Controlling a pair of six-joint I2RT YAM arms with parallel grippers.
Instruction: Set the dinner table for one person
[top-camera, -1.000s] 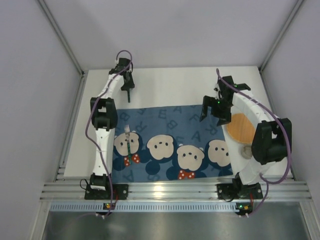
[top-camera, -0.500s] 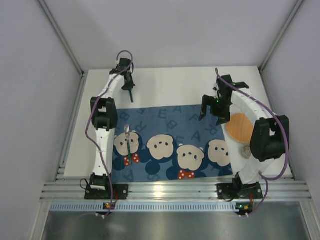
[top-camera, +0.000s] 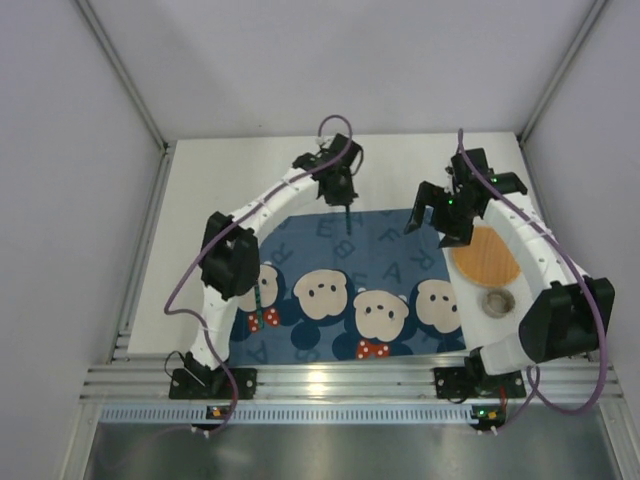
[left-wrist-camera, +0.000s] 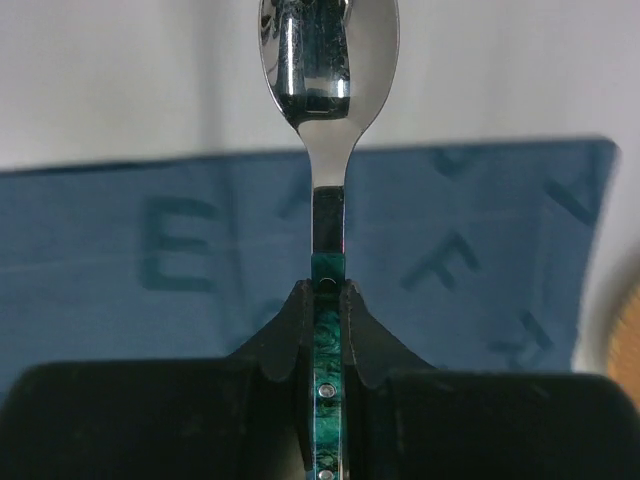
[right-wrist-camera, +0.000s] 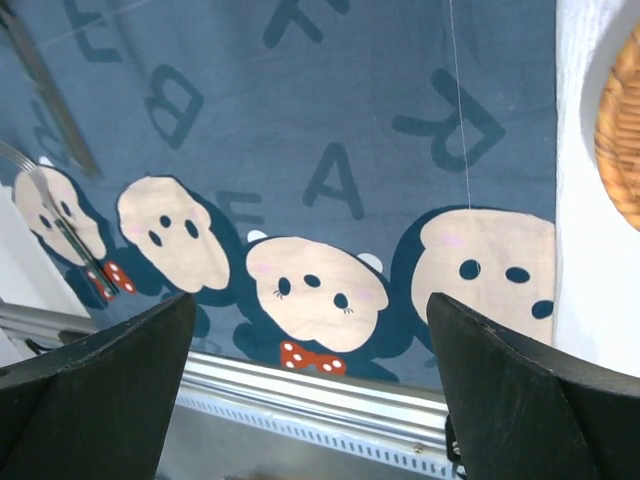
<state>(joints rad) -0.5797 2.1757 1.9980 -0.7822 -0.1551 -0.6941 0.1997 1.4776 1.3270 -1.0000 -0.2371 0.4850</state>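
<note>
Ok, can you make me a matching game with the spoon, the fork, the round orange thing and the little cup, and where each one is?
Things
1. silver spoon with a green handle
2. silver fork with a green handle
3. round orange woven plate
4. small round grey cup

Places
A. on the white table, right of the placemat, nearer the ribbed aluminium rail
B. clamped in the left gripper
C. lying over a mouse face on the blue cartoon placemat
D. on the white table, right of the placemat, farther from the rail

Pairs: 1-B, 2-C, 3-D, 4-A
</note>
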